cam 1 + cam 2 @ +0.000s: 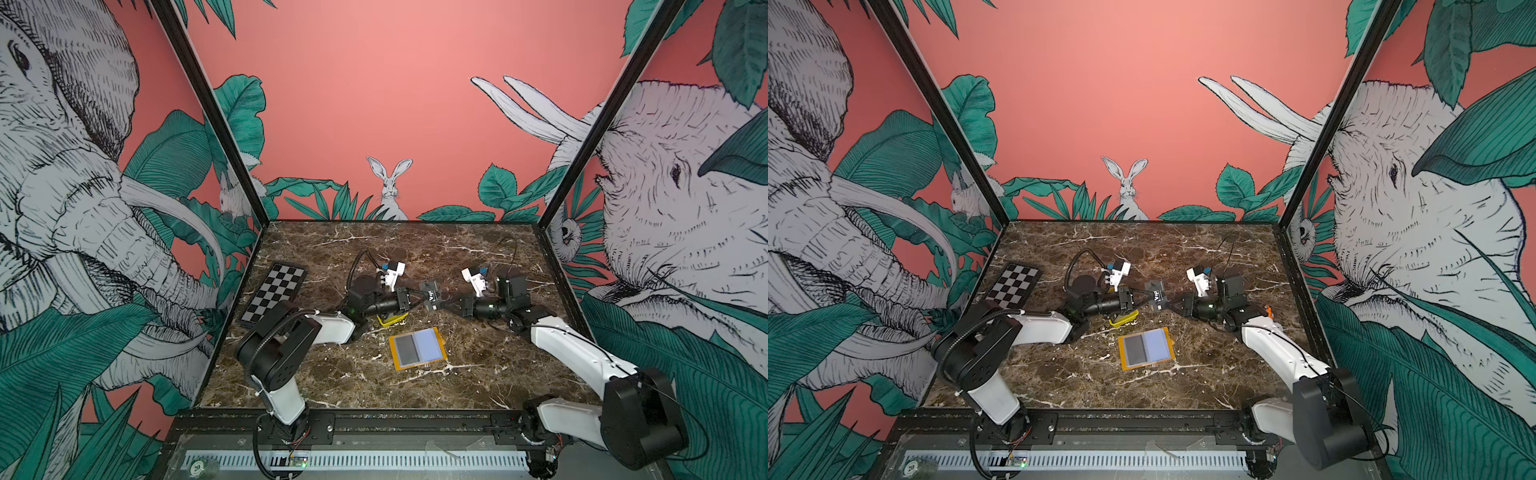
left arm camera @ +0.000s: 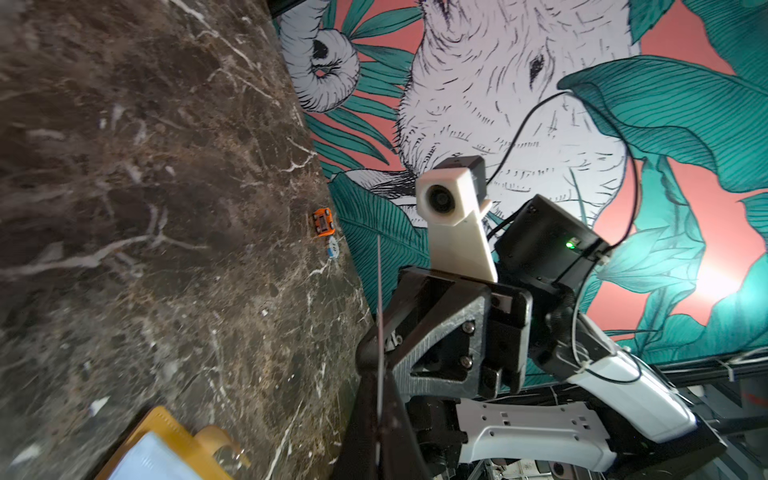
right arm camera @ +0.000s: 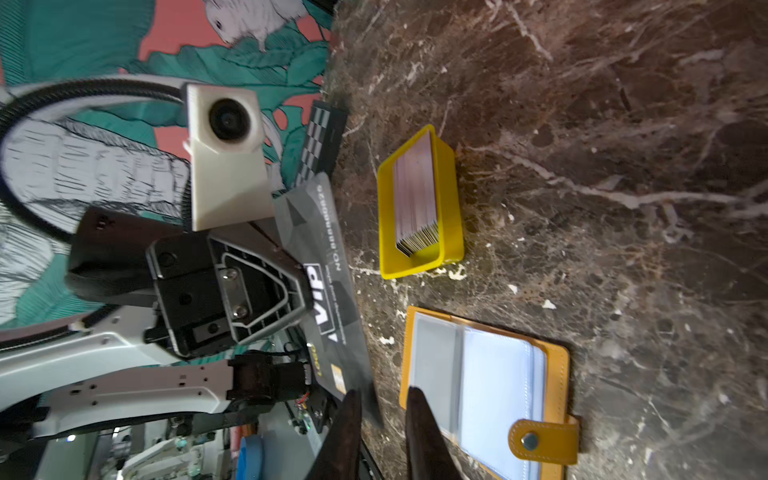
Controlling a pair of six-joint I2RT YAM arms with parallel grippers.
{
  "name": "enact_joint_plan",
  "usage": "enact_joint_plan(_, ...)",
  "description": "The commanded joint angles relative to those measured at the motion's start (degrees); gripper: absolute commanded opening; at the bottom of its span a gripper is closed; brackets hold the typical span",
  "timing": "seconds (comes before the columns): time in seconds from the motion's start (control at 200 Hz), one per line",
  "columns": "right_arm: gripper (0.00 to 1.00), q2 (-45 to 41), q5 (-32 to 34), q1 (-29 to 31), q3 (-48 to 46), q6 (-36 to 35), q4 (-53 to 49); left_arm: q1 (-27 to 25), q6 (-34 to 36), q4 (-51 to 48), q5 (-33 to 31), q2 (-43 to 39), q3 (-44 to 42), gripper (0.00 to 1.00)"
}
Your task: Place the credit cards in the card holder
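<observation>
One black credit card with white "VIP" lettering (image 1: pixel 432 296) (image 1: pixel 1156 298) (image 3: pixel 320 249) hangs in the air between the two arms, above the table's middle. My left gripper (image 1: pixel 422 297) (image 2: pixel 379 370) is shut on it; in the left wrist view the card (image 2: pixel 379 324) shows edge-on as a thin line. My right gripper (image 1: pixel 444 302) (image 3: pixel 382 399) stands open at the card's other end, with the card's corner beside one finger. More credit cards (image 3: pixel 415 195) stand stacked in a yellow tray (image 3: pixel 451 208). The card holder (image 1: pixel 417 348) (image 1: pixel 1145 347) (image 3: pixel 490 386) lies open and flat nearer the front, clear sleeves up.
The yellow tray (image 1: pixel 392 320) sits just under the left gripper. A checkerboard plate (image 1: pixel 274 295) lies at the left edge. A small orange piece (image 2: pixel 323 221) lies by the right wall. Patterned walls close in three sides of the marble table.
</observation>
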Motion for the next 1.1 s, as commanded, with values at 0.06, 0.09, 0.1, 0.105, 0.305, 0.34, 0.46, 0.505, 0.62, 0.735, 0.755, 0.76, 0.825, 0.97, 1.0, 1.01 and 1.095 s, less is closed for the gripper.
enact_joint_plan(0.06,0.22,-3.07,14.68,6.21,0.35,-5.50,-10.40,-0.10,7.13,-13.50,-3.55,-8.44,-3.23,0.00)
enact_joint_plan(0.09,0.22,-3.40,16.51,7.66,-0.22,-5.65,-11.03,-0.12,6.98,-13.65,-3.62,-9.13,-4.27,0.00)
enact_joint_plan(0.1,0.22,-3.54,17.10,8.10,-0.38,-5.69,-11.37,-0.11,6.78,-13.68,-3.64,-9.34,-4.60,0.00)
enact_joint_plan(0.105,0.22,-3.62,17.30,8.52,-0.46,-5.70,-11.50,-0.11,6.78,-13.78,-3.64,-9.48,-4.73,0.00)
enact_joint_plan(0.305,0.22,-7.71,30.72,17.25,-3.87,-4.65,-16.66,-0.10,6.64,-15.38,-4.45,-13.90,-10.83,0.00)
enact_joint_plan(0.34,0.22,-8.63,32.20,18.15,-4.73,-4.18,-17.07,-0.13,6.75,-15.76,-4.83,-14.77,-11.85,0.00)
enact_joint_plan(0.46,0.22,-11.18,35.25,20.03,-7.68,-2.89,-17.48,-0.25,7.07,-17.56,-5.17,-16.92,-14.05,0.00)
enact_joint_plan(0.505,0.22,-11.64,36.42,20.48,-8.54,-2.84,-18.03,-0.27,6.65,-17.42,-5.10,-17.46,-14.95,0.00)
enact_joint_plan(0.62,0.22,-11.74,37.68,20.81,-10.14,-3.04,-18.46,-0.27,5.94,-17.39,-5.60,-19.11,-17.35,0.00)
enact_joint_plan(0.735,0.21,-10.47,37.10,20.81,-10.87,-3.20,-16.86,-0.36,5.91,-18.10,-7.39,-20.48,-18.91,0.00)
enact_joint_plan(0.755,0.21,-10.05,36.93,20.81,-10.86,-3.29,-16.50,-0.47,5.83,-18.19,-7.73,-20.65,-19.07,0.00)
enact_joint_plan(0.76,0.21,-9.91,36.88,20.81,-10.84,-3.27,-16.35,-0.46,5.79,-18.19,-7.75,-20.67,-19.13,0.00)
enact_joint_plan(0.825,0.21,-8.27,36.32,20.81,-10.57,-3.27,-15.56,-0.77,5.89,-18.54,-8.45,-21.06,-19.70,0.00)
enact_joint_plan(0.97,0.20,-4.93,36.45,20.81,-9.95,-2.79,-14.42,-1.34,6.02,-18.22,-9.77,-21.05,-21.00,0.00)
enact_joint_plan(1.0,0.20,-4.41,36.56,20.85,-9.87,-2.56,-14.25,-1.34,6.07,-17.98,-9.94,-20.83,-21.22,0.00)
enact_joint_plan(1.01,0.20,-4.34,36.50,20.93,-9.87,-2.41,-14.20,-1.34,6.03,-17.90,-10.01,-20.74,-21.28,0.00)
enact_joint_plan(1.095,0.19,-3.19,36.55,20.96,-9.65,-1.89,-13.56,-3.12,5.92,-16.84,-10.28,-19.63,-21.39,0.00)
